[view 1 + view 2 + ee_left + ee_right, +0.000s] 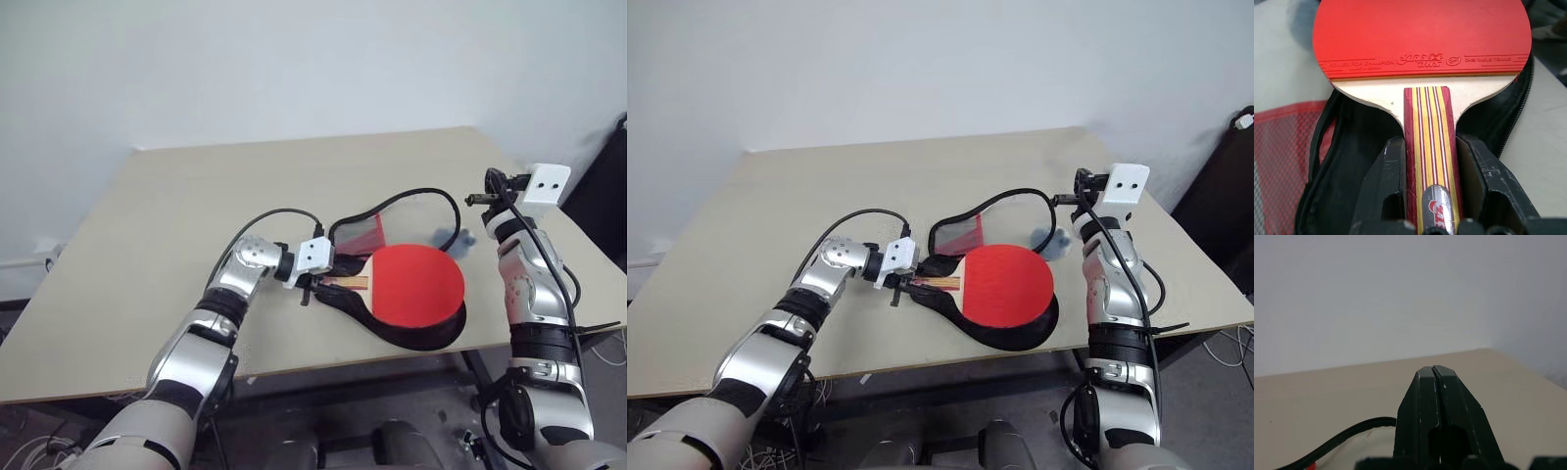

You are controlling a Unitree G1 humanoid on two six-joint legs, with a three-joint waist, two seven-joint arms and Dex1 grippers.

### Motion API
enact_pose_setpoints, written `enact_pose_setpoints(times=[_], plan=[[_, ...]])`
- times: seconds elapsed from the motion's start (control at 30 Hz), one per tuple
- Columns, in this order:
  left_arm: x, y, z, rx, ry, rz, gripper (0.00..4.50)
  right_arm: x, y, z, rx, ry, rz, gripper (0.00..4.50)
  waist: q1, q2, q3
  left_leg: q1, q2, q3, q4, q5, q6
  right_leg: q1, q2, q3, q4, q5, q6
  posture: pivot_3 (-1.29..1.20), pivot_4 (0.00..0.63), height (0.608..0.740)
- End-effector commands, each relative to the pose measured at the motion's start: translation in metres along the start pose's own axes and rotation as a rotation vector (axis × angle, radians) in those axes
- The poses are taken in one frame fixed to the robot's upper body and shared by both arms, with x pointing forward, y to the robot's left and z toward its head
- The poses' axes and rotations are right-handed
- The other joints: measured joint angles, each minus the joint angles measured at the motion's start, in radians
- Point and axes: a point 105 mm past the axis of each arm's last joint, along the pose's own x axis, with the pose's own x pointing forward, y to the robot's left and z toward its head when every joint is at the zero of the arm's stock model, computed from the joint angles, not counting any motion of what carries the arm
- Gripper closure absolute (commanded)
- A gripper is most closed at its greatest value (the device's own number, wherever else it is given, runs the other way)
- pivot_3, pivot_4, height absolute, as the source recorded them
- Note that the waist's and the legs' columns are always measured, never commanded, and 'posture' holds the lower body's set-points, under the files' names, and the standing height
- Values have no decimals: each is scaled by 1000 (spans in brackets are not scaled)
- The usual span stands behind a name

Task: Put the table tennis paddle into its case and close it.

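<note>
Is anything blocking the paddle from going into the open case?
Nothing visible does. The table tennis paddle, held by its handle in the left end effector, is already just above the case's lower half, with the lid flap folded back.

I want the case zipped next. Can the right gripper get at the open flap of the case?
Probably yes: the right gripper is shut, empty and raised, and the flap stands open with nothing between.
</note>
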Motion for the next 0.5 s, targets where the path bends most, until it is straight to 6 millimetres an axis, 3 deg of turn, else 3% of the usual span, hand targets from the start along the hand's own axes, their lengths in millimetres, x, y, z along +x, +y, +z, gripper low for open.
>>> enact_pose_setpoints(times=[0.03, 0.5], plan=[[-5, 8, 12, 63, -4, -15, 3473, -2, 0, 22, -10, -72, -6, 4500, 0, 0, 0, 0, 0, 0, 0, 0, 0, 0, 0, 0, 0, 0, 0, 0, 0, 740], [6, 10, 7, 54, 69, -57, 3473, -9, -1, 23, -15, -70, -20, 4500, 0, 0, 0, 0, 0, 0, 1, 0, 0, 0, 0, 0, 0, 0, 1, 0, 0, 740]])
